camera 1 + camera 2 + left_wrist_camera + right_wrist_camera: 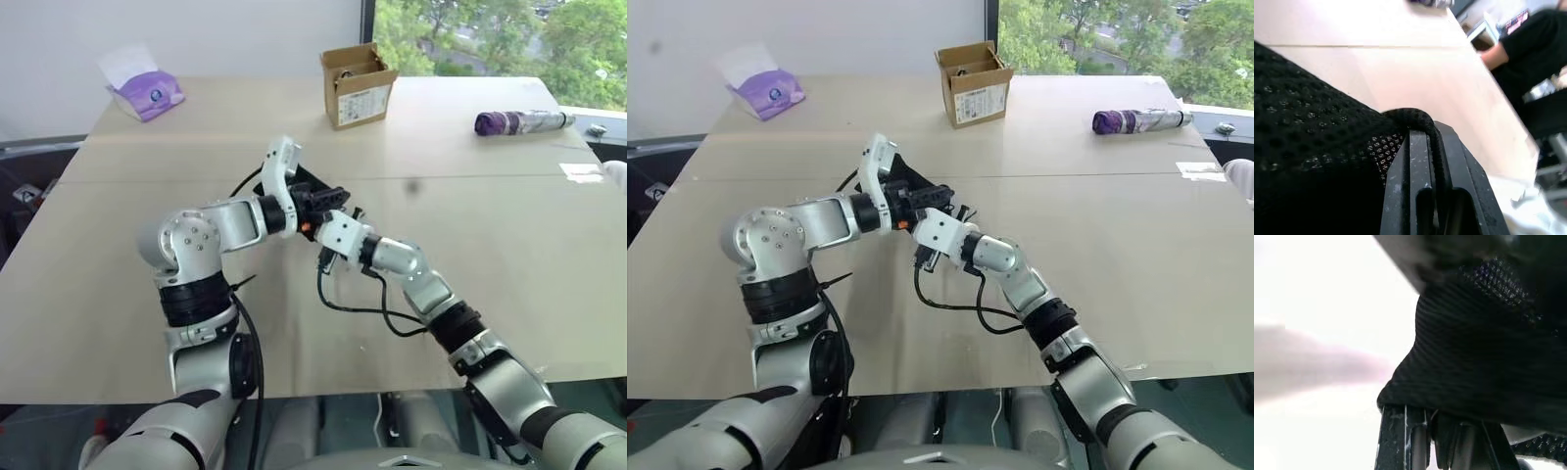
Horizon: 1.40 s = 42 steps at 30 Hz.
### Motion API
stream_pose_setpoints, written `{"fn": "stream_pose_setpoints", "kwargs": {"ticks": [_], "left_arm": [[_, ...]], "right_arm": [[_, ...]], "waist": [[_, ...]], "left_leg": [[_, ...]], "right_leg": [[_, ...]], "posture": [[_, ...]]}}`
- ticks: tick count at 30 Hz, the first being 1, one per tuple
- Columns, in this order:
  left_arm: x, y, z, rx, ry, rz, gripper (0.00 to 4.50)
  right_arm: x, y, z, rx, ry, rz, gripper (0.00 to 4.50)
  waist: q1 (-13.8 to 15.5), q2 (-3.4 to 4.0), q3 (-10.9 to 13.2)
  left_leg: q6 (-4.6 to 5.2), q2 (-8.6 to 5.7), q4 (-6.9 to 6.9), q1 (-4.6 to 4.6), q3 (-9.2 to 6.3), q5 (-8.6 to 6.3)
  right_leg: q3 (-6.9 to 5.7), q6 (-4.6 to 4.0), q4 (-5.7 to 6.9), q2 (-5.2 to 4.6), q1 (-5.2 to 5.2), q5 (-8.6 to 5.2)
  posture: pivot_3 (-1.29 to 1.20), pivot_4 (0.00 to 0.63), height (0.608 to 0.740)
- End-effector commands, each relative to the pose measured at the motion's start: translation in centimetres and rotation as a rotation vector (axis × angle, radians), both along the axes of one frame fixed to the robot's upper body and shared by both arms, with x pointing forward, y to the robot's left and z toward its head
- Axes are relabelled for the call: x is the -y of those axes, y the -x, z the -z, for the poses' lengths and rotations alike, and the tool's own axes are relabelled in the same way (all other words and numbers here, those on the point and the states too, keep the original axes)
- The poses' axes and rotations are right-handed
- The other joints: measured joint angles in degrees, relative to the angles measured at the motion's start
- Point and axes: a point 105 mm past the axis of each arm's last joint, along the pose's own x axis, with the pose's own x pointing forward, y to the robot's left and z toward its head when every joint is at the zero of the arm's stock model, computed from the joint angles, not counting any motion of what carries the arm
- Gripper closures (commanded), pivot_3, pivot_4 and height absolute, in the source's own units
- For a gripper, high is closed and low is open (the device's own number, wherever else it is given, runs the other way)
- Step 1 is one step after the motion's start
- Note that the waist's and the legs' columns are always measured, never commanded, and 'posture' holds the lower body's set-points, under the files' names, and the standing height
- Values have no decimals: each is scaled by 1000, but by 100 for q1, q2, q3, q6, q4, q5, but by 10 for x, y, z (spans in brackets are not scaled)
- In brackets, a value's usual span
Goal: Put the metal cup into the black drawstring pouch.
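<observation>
Both arms meet mid-table, raised | left gripper (1422,196) clamped on the black drawstring pouch (1312,161) at its corded rim | right gripper (1435,440) pinching the pouch from the near side, wrist level.

I'm seeing the black drawstring pouch (318,191) mostly hiding behind both tools where they meet, so I can't tell its shape or whether anything is sitting inside it. In the left wrist view the pouch is running off the frame edge, and a person (1535,58) in dark clothing is getting cut off there, blurred.
</observation>
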Motion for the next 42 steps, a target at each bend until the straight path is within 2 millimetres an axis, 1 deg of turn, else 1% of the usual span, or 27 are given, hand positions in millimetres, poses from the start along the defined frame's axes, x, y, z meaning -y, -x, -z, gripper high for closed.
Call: {"fn": "stream_pose_setpoints", "kwargs": {"ticks": [1, 2, 4, 5, 7, 10, 12, 14, 15, 18, 19, 20, 24, 27, 28, 29, 30, 31, 34, 35, 37, 42], "left_arm": [[-3, 2, -12, 30, 32, 1, 4418], [-3, 2, -12, 25, 41, -2, 4418], [1, 3, -10, 7, 62, 2, 4418], [5, 3, -10, -4, 75, 10, 4418], [10, 5, -9, -32, 96, 24, 4418], [7, 6, -9, -50, 128, 15, 4418], [4, 4, -6, -69, 139, 2, 4418], [2, 3, -3, -80, 129, -8, 4500], [2, 2, -3, -82, 126, -10, 4500], [-8, -4, -1, -73, 101, -50, 4500], [-12, -6, 1, -62, 81, -65, 4500], [-17, -9, 2, -48, 58, -79, 4500], [-33, -19, 5, -19, 4, -123, 4500], [-39, -24, -2, 27, -22, -119, 4500], [-40, -25, -4, 42, -33, -112, 4500], [-41, -25, -5, 55, -51, -106, 4500], [-42, -26, -6, 68, -68, -100, 4500], [-43, -25, -8, 87, -82, -89, 4500], [-46, -22, -16, 118, -89, -62, 4500], [-48, -21, -19, 129, -95, -55, 4500], [-51, -19, -23, 144, -109, -47, 4500], [-56, -12, -29, 177, -139, -15, 4500]], "right_arm": [[9, -12, -22, -54, -130, 53, 4500], [8, -10, -17, -5, -61, 41, 4500], [-1, 0, -6, 119, 97, -19, 4500], [-6, 3, -2, 155, 139, -38, 4500], [-10, 5, 0, 187, 167, -40, 4500], [-2, -7, -4, 201, 161, 38, 4500], [2, -6, 1, 234, 229, 7, 4500], [4, -2, 2, 262, 245, -15, 3802], [5, -1, 1, 266, 239, -17, 3529], [15, -2, -3, 282, 245, 25, 2128], [20, -2, -5, 253, 230, 41, 1756], [26, 0, -7, 226, 214, 45, 1266], [46, 14, -18, 133, 165, 50, 1266], [60, 41, -28, 9, 96, -12, 1266], [64, 47, -32, -22, 67, -17, 1266], [67, 49, -34, -43, 41, -3, 1266], [69, 49, -36, -56, 24, 18, 1266], [73, 44, -34, -79, 17, 61, 1266], [82, 22, -15, -75, 119, 197, 1266], [81, 14, -12, -90, 117, 227, 1266], [77, 5, -9, -111, 99, 249, 1266], [56, -15, -5, -147, 52, 251, 1266]], "waist": [[5, 0, 0], [9, 0, 0], [27, 0, 0], [28, -1, 0], [15, -2, 0], [0, -2, 0], [8, -2, 0], [12, -2, -1], [19, -3, -1], [15, -2, -1], [16, -3, -1], [15, -2, -1], [23, -2, -1], [36, -2, -1], [34, -2, -1], [33, -2, 0], [22, -2, 0], [13, -2, 0], [19, -2, -1], [13, -2, -1], [14, -2, 0], [6, -2, 0]], "left_leg": [[-1, 0, -3, 0, 0, 1], [-1, -1, -4, 0, 0, 1], [-1, -5, -4, -1, 2, 0], [-1, -9, -4, -2, 2, 0], [-1, -8, -5, -2, 3, 0], [-2, -4, -7, -2, 2, 1], [-5, -3, -7, 0, 3, 3], [-6, -4, -6, 0, 2, 3], [-6, -5, -6, 0, 1, 3], [-6, -5, -6, 0, 2, 3], [-6, -5, -7, -1, 1, 3], [-6, -5, -10, -1, 0, 4], [-8, -5, -18, -1, 1, 4], [-7, -6, -17, 0, 1, 4], [-7, -6, -19, 0, -3, 4], [-7, -5, -18, 0, -4, 4], [-7, -5, -19, 0, -3, 4], [-6, -5, -19, 2, -2, 4], [-5, -4, -20, 6, -2, 3], [-4, -4, -20, 6, -1, 3], [-4, -4, -20, 7, 1, 3], [-6, -3, -28, -2, 3, 5]], "right_leg": [[0, 0, 0, -1, 0, 0], [0, 0, -2, -2, 0, 0], [1, 0, -7, -5, 0, 0], [0, 0, -7, -9, 0, 0], [0, 0, -9, -8, 0, 0], [0, 0, -5, -5, -2, 0], [1, 0, -2, -4, -3, 0], [0, 0, -2, -4, -1, 0], [0, 0, -3, -5, -1, 0], [1, 0, -5, -5, -1, 0], [0, 0, -5, -5, -1, 0], [0, 0, -5, -5, -2, 0], [1, 0, -7, -6, -5, 0], [0, 0, -6, -7, -4, 0], [-3, 0, -6, -7, -3, 0], [-4, 0, -7, -6, -3, -1], [-3, 0, -6, -6, -3, -1], [-2, 0, -4, -5, -4, 0], [-2, -1, 0, -2, -4, 0], [-2, -1, 0, -2, -4, 0], [-1, -1, -1, -2, -4, 0], [1, -3, -7, -2, -14, 0]], "posture": [[0, 150, 740], [0, 150, 740], [0, 150, 740], [0, 150, 740], [0, 150, 740], [0, 150, 740], [0, 150, 740], [0, 150, 740], [0, 150, 740], [0, 150, 740], [0, 150, 740], [0, 150, 740], [0, 150, 740], [0, 150, 740], [0, 150, 740], [0, 150, 740], [0, 150, 740], [0, 150, 740], [0, 150, 740], [0, 150, 740], [0, 150, 740], [0, 150, 740]]}}
